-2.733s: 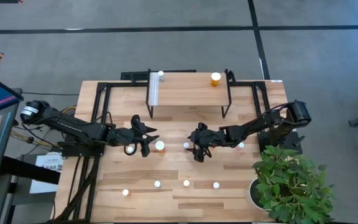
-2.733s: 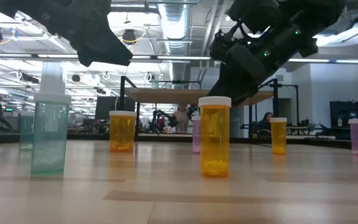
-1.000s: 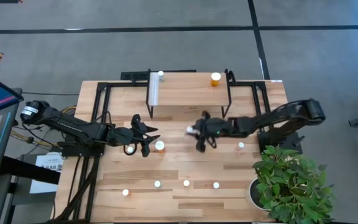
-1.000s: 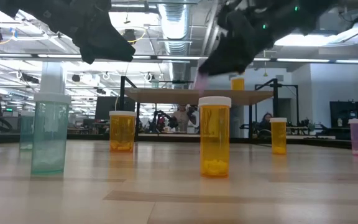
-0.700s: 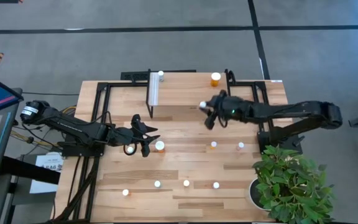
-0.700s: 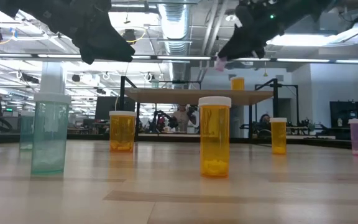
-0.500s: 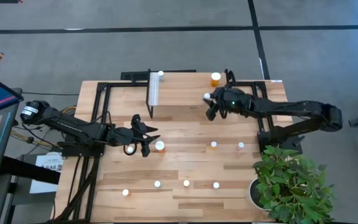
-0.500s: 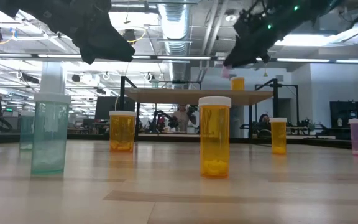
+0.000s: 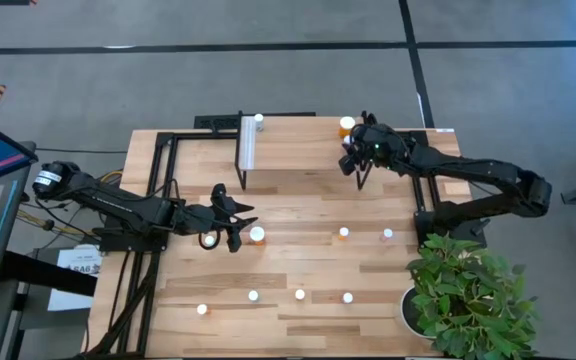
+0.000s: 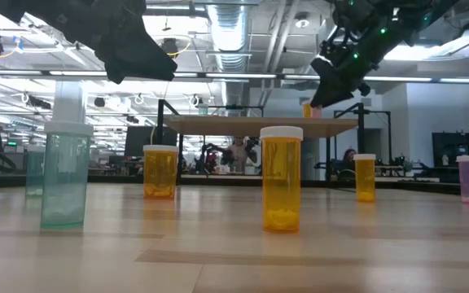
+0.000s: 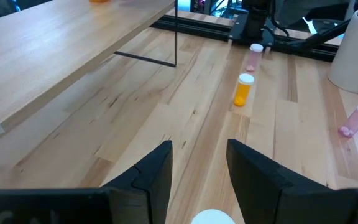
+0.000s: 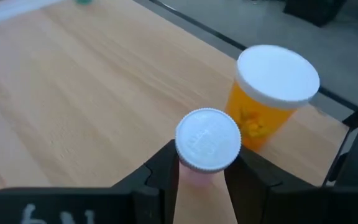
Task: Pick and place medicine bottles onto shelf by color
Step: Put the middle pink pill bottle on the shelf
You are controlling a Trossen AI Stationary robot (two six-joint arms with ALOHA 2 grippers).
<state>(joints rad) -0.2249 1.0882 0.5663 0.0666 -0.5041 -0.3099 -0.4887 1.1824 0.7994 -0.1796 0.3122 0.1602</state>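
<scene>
The right gripper [image 12: 202, 171] hung over the shelf [image 9: 298, 150] near its right end, its fingers pinched on a small pink bottle [image 12: 207, 146] with a white cap, just beside the larger orange bottle [image 12: 271, 93] standing at the shelf's far right corner. This looked like the placing step: the next move called for lowering the pink bottle upright onto bare board, clear of the orange one, then releasing it. The left gripper [image 11: 197, 177] waited spread over the desk's left middle.
</scene>
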